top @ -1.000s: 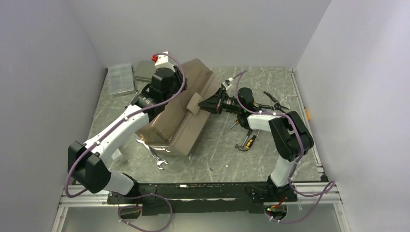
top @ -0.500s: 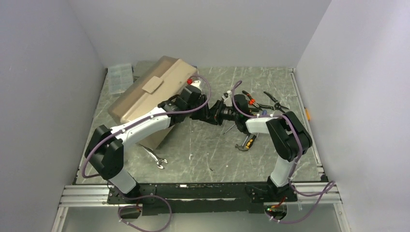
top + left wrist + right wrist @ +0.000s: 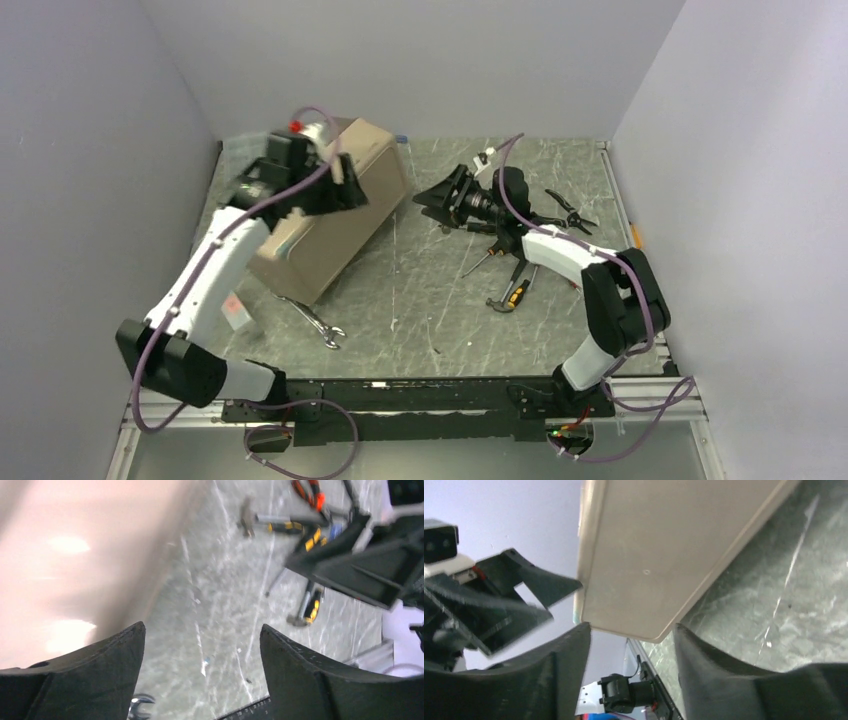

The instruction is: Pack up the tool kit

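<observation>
Findings, with the toolbox as reference:

1. The toolbox [image 3: 340, 235] has moved. 1 second ago it lay mid-table with both arms on it. It now sits at the table's [image 3: 420, 320] rear left, resting on the surface. Its lid appears closed, but I cannot tell which face is up.

2. Both grippers have let go. The left gripper [image 3: 201, 630] hangs over the toolbox's upper right edge with its fingers spread and nothing between them. The right gripper [image 3: 631, 630] sits to the right of the toolbox, clear of it, with its fingers also spread and nothing held.

3. No tool appears disturbed. The wrench [image 3: 318, 322] lies just in front of the toolbox. The hammer [image 3: 508, 297], a screwdriver [image 3: 478, 263] and the pliers [image 3: 565, 208] lie well to its right, beyond the right gripper.

Assessment: in my judgement this was a repositioning step only. The move clears the middle of the table and frees both arms. Packing proper has not begun, as every tool I can see is outside the toolbox. The lid likely needs opening first.
</observation>
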Tool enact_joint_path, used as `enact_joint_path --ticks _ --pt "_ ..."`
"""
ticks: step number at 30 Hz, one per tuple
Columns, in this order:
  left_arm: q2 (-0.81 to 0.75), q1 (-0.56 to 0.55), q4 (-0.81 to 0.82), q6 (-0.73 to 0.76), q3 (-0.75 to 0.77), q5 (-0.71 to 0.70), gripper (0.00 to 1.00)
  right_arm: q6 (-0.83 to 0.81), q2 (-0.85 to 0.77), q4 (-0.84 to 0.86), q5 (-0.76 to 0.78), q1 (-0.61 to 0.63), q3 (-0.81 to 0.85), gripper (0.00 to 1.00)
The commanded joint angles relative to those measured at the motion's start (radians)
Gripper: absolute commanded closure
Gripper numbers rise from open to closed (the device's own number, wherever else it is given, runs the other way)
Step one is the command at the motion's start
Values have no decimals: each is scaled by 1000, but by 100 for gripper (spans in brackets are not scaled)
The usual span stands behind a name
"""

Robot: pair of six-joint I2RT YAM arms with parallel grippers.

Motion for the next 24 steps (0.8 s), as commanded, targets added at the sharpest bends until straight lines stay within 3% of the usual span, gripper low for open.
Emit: enact_joint_path --ticks 1,4,7,13,17,24 --pt "-61 213 -75 120 91 120 9 -134 -45 -174 73 25 145 28" --pt "-41 362 -59 138 115 220 1 -173 -26 -308 132 71 266 15" --pt "-8 523 -12 130 119 328 1 -180 0 -396 205 124 369 8" --pt "130 705 46 111 177 445 1 -108 91 -437 313 230 563 10" --pt "268 805 100 76 238 529 1 -44 211 -552 375 298 755 12" --pt "497 885 135 30 353 656 1 116 379 -750 565 411 1016 13"
